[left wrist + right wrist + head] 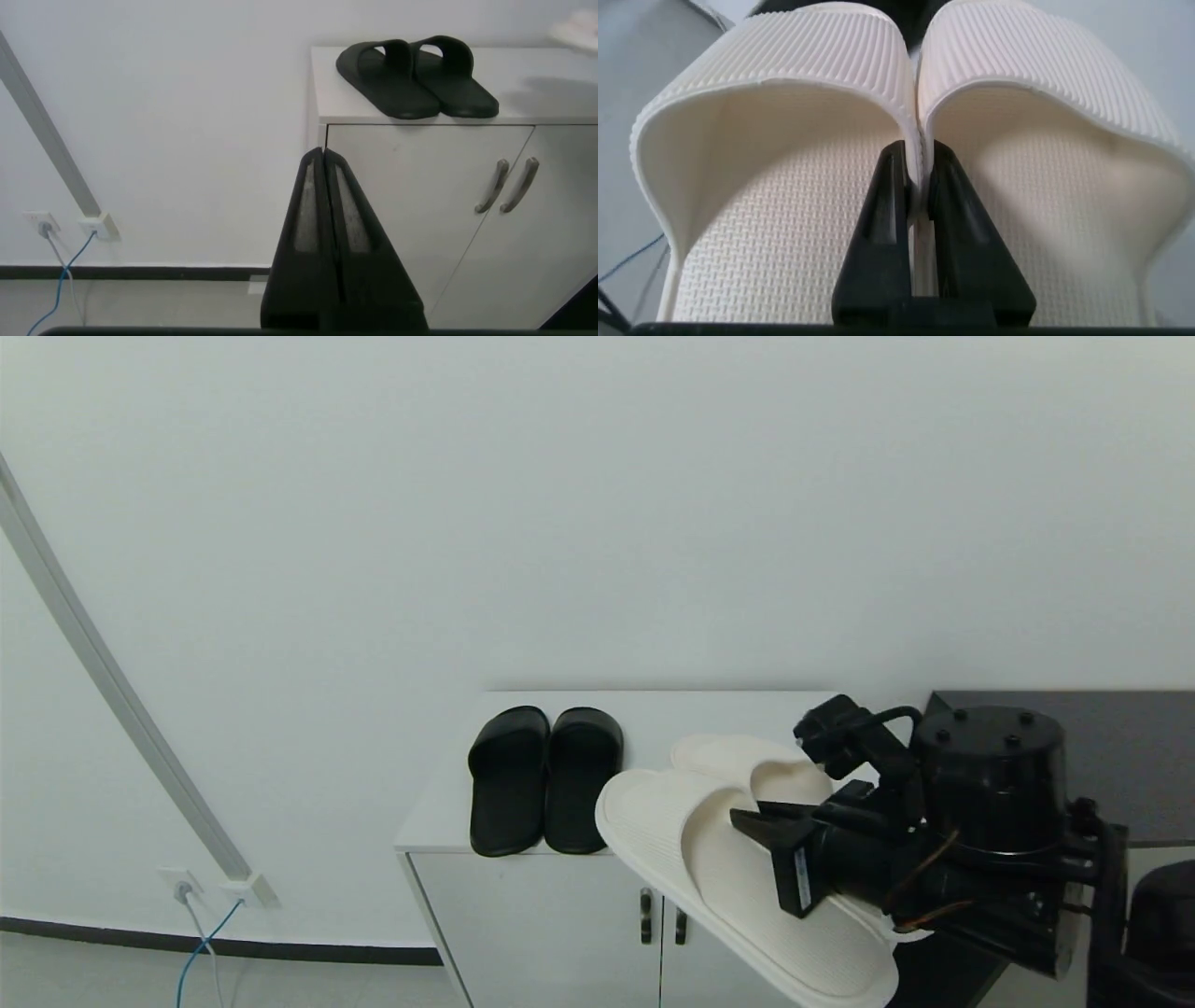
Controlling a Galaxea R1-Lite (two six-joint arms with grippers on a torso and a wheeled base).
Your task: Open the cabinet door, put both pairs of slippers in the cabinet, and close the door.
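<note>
A black pair of slippers [546, 779] lies side by side on the white cabinet's top [439, 817], toes toward the wall; the left wrist view also shows this black pair [416, 75]. My right gripper [752, 823] is shut on the white pair of slippers [709, 868], pinching their two inner edges together [920, 159]. The white pair [785, 149] is tilted, and its near slipper hangs out past the cabinet's front edge. Both cabinet doors [420, 205] are closed, handles [509, 185] meeting in the middle. My left gripper [323, 159] is shut on nothing, low and in front of the cabinet's left door.
A dark table [1134, 756] adjoins the cabinet on the right. A grey conduit [103, 681] slants down the wall to sockets [182, 880] with a blue cable, left of the cabinet. Open floor lies below there.
</note>
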